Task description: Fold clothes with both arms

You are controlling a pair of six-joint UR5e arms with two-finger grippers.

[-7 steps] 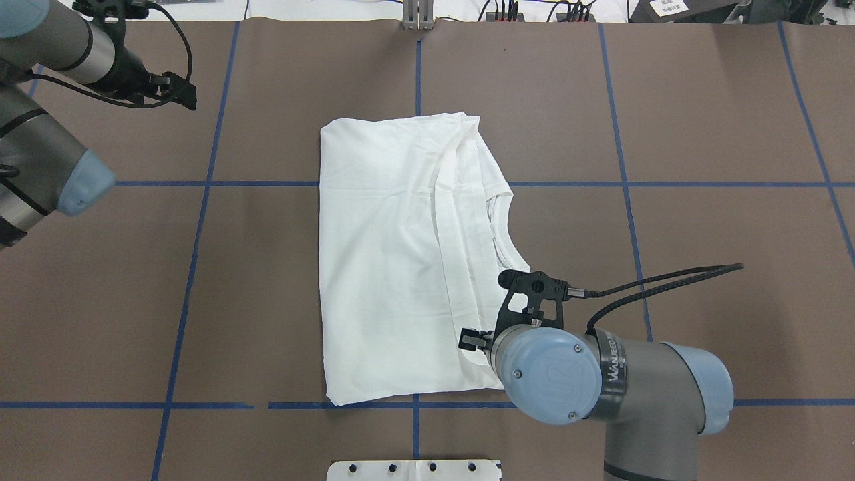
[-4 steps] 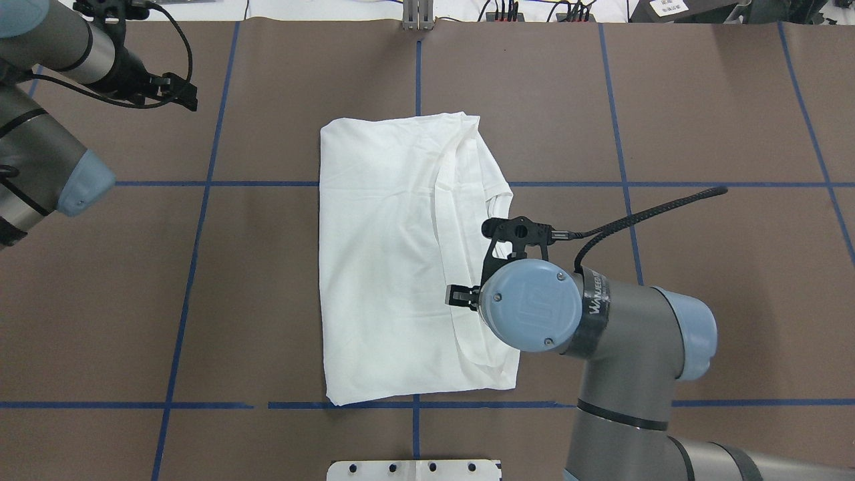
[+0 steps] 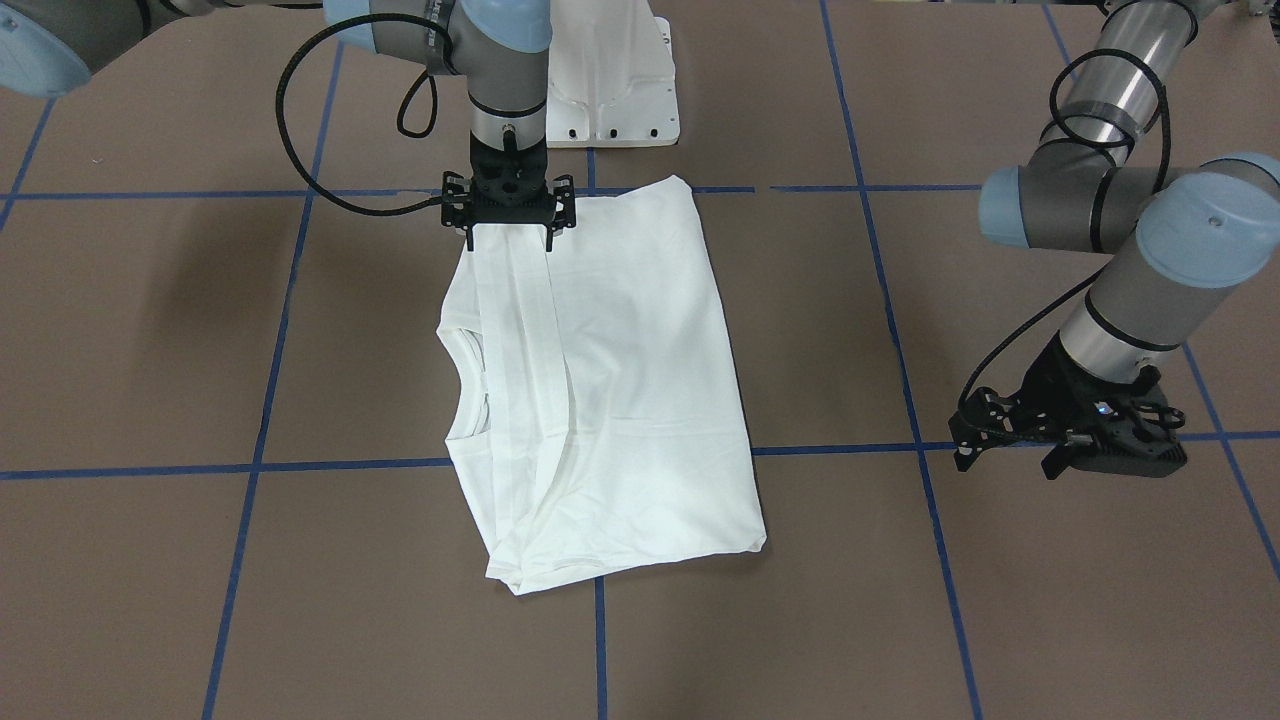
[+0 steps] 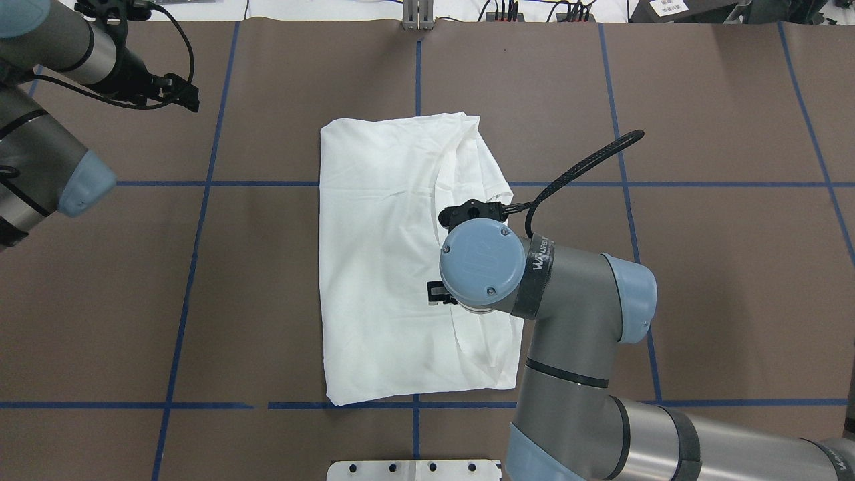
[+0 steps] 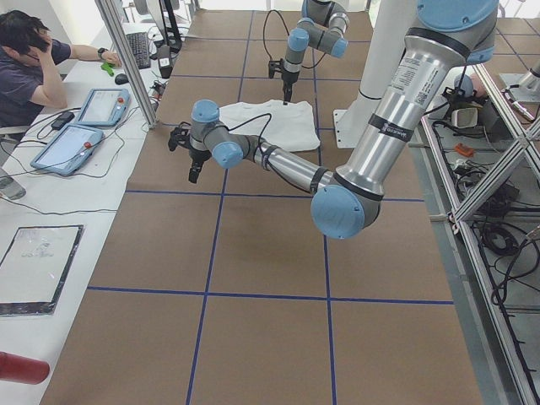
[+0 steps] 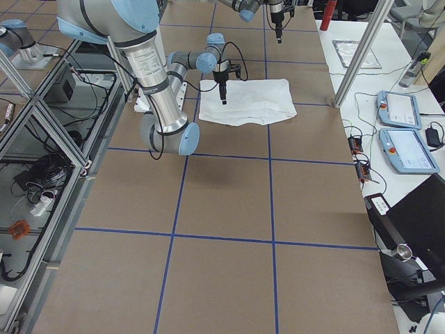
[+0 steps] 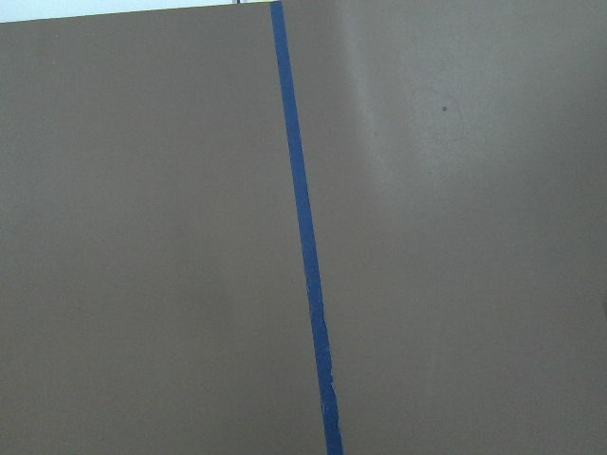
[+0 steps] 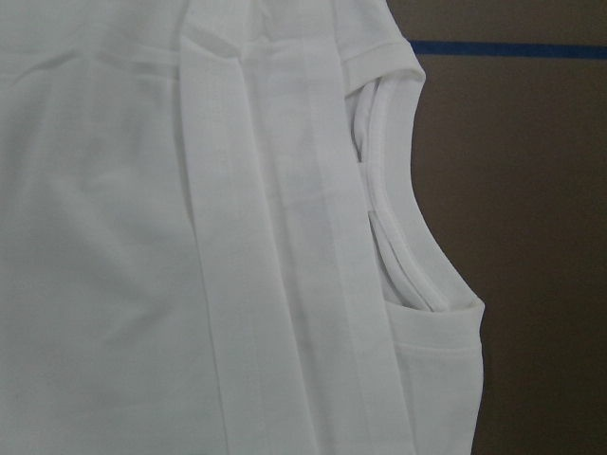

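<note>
The white T-shirt (image 4: 381, 267) lies folded flat in the middle of the table, also seen in the front view (image 3: 630, 380). No printed text shows. Its collar (image 8: 398, 237) faces the robot's right, and a folded sleeve strip (image 8: 285, 237) runs beside it. My right gripper (image 3: 508, 245) hangs above the shirt's sleeve side, its two fingers apart and holding nothing. In the overhead view the wrist hides it. My left gripper (image 4: 192, 95) hovers open and empty over bare table at the far left, well away from the shirt.
The white pedestal base (image 3: 610, 80) stands at the robot's edge of the table. Blue tape lines (image 7: 303, 237) cross the brown table cover. An operator (image 5: 25, 59) sits at a side desk with tablets beyond the table's far edge.
My right arm has moved away from the robot and leftwards, from the shirt's near right corner to above its middle. The shirt has not shifted. The left arm has barely moved.
</note>
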